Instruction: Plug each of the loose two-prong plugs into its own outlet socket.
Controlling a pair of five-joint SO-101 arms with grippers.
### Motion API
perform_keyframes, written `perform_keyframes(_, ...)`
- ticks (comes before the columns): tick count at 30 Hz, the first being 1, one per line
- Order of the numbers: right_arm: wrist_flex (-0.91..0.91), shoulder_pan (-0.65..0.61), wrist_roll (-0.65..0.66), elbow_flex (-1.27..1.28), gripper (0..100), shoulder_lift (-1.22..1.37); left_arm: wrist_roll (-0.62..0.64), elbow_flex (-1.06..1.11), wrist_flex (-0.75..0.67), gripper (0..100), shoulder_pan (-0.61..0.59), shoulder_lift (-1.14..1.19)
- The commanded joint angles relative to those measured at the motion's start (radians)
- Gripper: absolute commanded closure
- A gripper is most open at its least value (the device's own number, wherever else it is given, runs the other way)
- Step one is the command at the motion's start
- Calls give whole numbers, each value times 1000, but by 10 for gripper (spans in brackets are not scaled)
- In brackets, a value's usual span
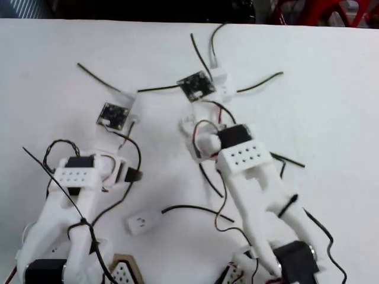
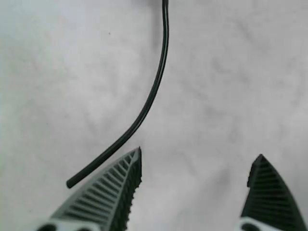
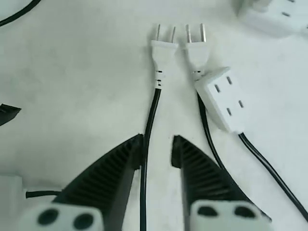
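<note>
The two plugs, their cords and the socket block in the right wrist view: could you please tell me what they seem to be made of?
Plugs: white moulded plastic, matte and smooth-edged; their prongs look like bare metal, pale and shiny.
Cords: probably a rubber or vinyl sheath, black, slightly glossy, bending freely.
Socket block: hard white plastic, with crisp edges and slotted faces.

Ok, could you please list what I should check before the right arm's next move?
1. Right gripper open: ok.
2. First plug has its cable between the fingers: ok.
3. That cable gripped: not ok, the fingers stand apart.
4. Second plug clear of the fingers: ok.
5. Socket in front of the prongs: not ok, it lies beside the second plug.
6. Left gripper free: ok, open, holding nothing.
</note>
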Motion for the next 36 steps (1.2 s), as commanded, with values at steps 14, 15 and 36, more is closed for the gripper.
perform_keyframes(14, -455, -53, -3, -5, 799, 340, 11, -3, -20, 657, -10, -48)
perform_keyframes(15, -469, -53, -3, -5, 799, 351, 11, -3, -20, 657, -10, -48)
perform_keyframes(36, -429, -50, 3, -180, 981, 545, 11, -2, -20, 657, -10, -48)
